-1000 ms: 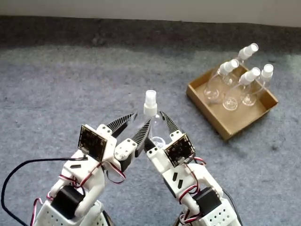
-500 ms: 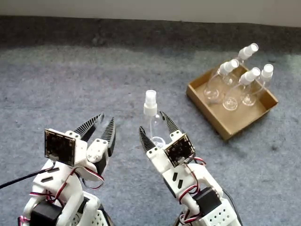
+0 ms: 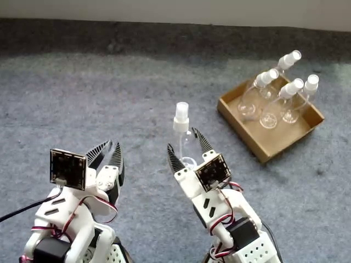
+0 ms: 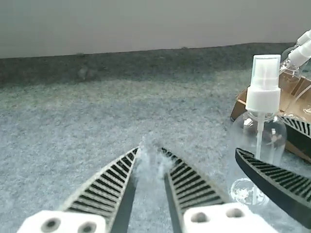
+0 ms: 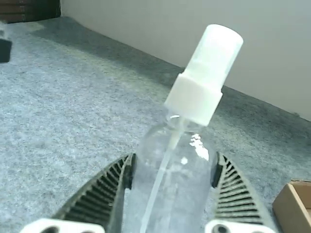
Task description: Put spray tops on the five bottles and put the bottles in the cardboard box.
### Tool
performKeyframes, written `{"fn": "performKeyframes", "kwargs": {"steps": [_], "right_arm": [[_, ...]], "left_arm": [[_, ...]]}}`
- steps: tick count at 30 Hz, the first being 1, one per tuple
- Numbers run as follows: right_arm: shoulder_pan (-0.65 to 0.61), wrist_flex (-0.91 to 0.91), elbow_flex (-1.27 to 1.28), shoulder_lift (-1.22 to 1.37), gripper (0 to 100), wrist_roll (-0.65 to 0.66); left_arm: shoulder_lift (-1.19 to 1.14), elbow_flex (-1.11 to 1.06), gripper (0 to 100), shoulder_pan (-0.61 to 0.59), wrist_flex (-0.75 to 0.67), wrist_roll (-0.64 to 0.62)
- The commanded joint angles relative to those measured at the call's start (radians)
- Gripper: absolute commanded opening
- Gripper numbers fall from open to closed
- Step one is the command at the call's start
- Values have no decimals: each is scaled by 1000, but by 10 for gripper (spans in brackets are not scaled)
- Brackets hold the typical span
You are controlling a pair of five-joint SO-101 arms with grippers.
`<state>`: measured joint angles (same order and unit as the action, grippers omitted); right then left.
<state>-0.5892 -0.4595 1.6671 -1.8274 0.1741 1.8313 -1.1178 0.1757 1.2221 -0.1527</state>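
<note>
A clear bottle (image 3: 181, 118) with a white spray top is held upright above the grey carpet, mid-table. My right gripper (image 3: 184, 141) is shut on the bottle's body (image 5: 172, 179), one finger pressed against each side. My left gripper (image 3: 111, 146) sits to the left of the bottle and apart from it, shut with nothing held; its fingertips nearly meet (image 4: 150, 153). In the left wrist view the bottle (image 4: 257, 131) is off to the side with a right finger (image 4: 272, 177) beside it. The cardboard box (image 3: 241, 123) lies at the right and holds several capped bottles (image 3: 279, 93).
Grey carpet covers the table, and a pale wall runs along the far edge. The box's corner (image 5: 291, 204) appears just beyond the held bottle. Open carpet lies between the bottle and the box, and across the far left.
My left gripper has pulled back from the bottle toward the near left and narrowed. The right gripper and the bottle have shifted slightly right and away.
</note>
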Motion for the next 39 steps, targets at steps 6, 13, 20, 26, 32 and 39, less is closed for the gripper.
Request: {"fn": "performKeyframes", "kwargs": {"steps": [6, 13, 20, 26, 32, 39], "right_arm": [[16, -1, 130, -12, 156, 2], [16, -1, 130, -12, 156, 2], [16, 4, 128, -12, 156, 2], [16, 4, 125, -12, 156, 2], [16, 4, 125, -12, 156, 2], [16, 4, 125, -12, 156, 2]], "left_arm": [[-7, -272, 5, -4, -319, 5], [-7, -486, 5, 116, -537, 3], [-7, -516, 5, 125, -535, 3], [-7, -513, 5, 194, -417, 3], [-7, -510, 5, 278, -371, 3], [-7, -510, 5, 306, -336, 3]]}}
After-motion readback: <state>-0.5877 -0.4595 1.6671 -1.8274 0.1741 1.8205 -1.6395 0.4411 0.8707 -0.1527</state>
